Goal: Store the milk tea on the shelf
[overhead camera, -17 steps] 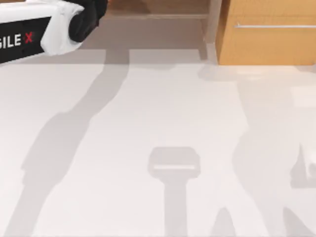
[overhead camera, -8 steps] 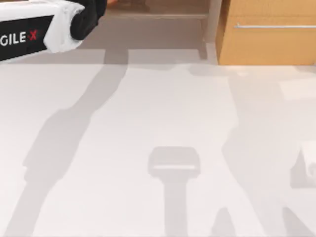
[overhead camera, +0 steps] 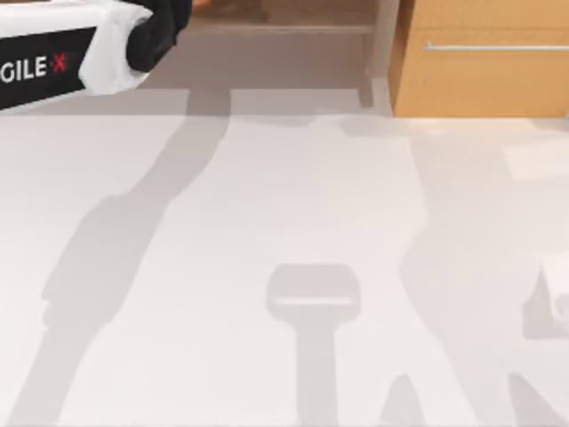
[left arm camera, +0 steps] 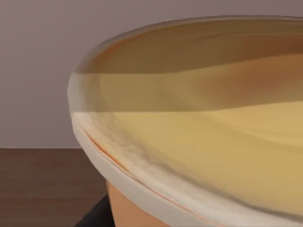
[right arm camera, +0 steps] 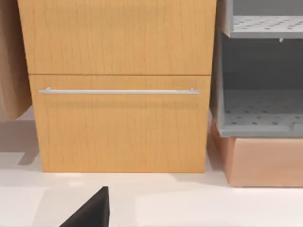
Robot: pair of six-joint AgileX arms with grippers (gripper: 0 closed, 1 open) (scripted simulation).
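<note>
You have the milk tea [left arm camera: 199, 137], a peach cup with a white rim and creamy tan top, tilted before a grey wall. The light-brown shelf [overhead camera: 293, 22] sits along the counter's far edge.

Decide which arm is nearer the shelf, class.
Left. The left arm reaches into the shelf at the table's far left; the right arm sits low at the right edge, far from it.
</note>
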